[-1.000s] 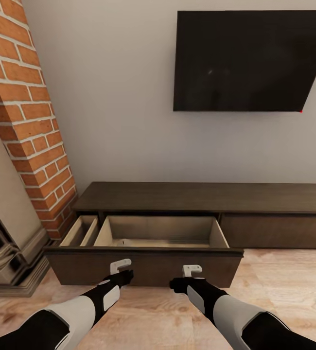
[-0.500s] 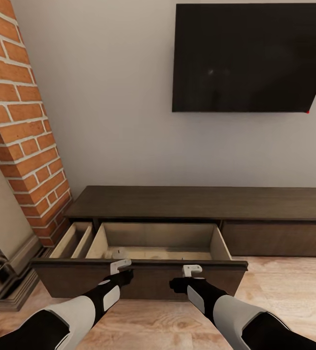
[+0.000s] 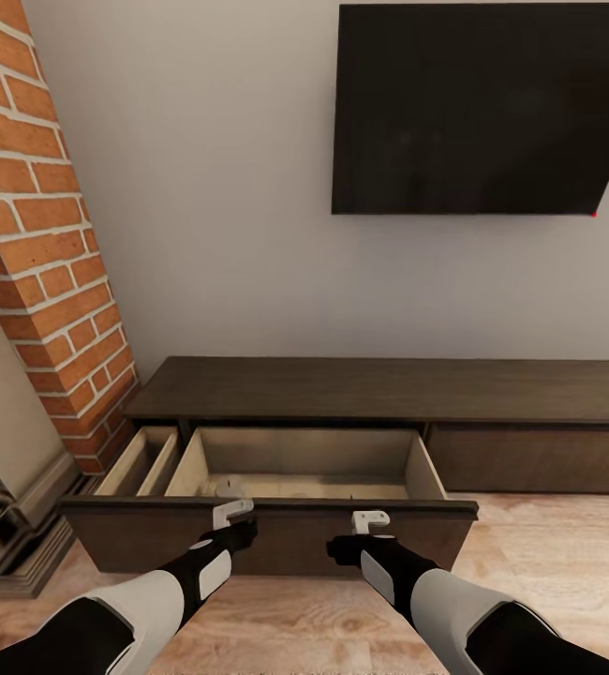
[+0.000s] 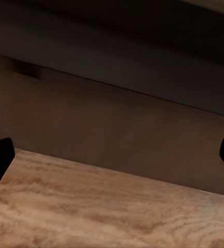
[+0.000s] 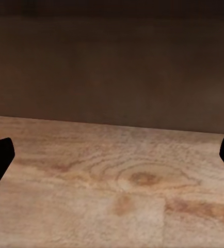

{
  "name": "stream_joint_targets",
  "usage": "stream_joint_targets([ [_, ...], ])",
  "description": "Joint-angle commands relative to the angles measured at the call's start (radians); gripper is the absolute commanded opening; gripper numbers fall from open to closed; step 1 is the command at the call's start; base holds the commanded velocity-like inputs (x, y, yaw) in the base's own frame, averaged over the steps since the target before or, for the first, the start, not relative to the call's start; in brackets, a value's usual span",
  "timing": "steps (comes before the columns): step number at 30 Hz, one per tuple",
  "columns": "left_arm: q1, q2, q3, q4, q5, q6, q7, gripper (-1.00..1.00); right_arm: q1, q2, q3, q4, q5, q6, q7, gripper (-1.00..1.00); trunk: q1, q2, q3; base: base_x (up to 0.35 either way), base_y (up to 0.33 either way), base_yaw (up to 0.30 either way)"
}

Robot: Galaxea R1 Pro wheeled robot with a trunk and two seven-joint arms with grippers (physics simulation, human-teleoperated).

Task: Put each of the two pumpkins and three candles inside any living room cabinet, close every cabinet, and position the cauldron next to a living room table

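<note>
Cabinet (image 3: 389, 386): against the wall; drawer (image 3: 276, 534) pulled out, front running left-right.
Left gripper (image 3: 232, 514): spread wide, just before the drawer front.
Right gripper (image 3: 370, 519): likewise wide, equally near.

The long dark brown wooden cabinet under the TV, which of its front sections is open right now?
The left section of the long dark brown wooden cabinet: its wide drawer is pulled out over the floor, pale interior showing. The right front panel sits flush and shut.
</note>
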Motion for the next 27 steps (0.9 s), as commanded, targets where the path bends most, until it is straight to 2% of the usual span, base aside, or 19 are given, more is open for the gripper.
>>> stream_joint_targets([
  [1, 0.000, 0.000, -0.009, 0.000, 0.006, -0.002, 0.004, 1.00, 0.000, 0.000, 0.007, -0.002, -0.007, 0.005, -0.006, 1.00, 0.004, -0.008, -0.004, 0.000, 0.000, 0.000],
  [8, 0.000, -0.001, -0.009, 0.000, 0.006, -0.002, 0.004, 1.00, 0.000, 0.000, 0.007, -0.002, -0.007, 0.005, -0.006, 1.00, 0.031, -0.057, -0.026, 0.000, 0.000, 0.000],
  [20, 0.000, 0.000, -0.009, 0.000, 0.006, -0.002, 0.004, 1.00, 0.000, 0.000, 0.007, -0.002, -0.007, 0.005, -0.005, 1.00, 0.031, -0.057, -0.026, 0.007, 0.000, 0.000],
  [27, 0.000, 0.000, -0.009, 0.000, 0.006, -0.002, 0.004, 1.00, 0.000, 0.000, 0.007, -0.002, -0.007, 0.005, -0.006, 1.00, 0.031, -0.057, -0.026, 0.242, 0.000, 0.000],
])
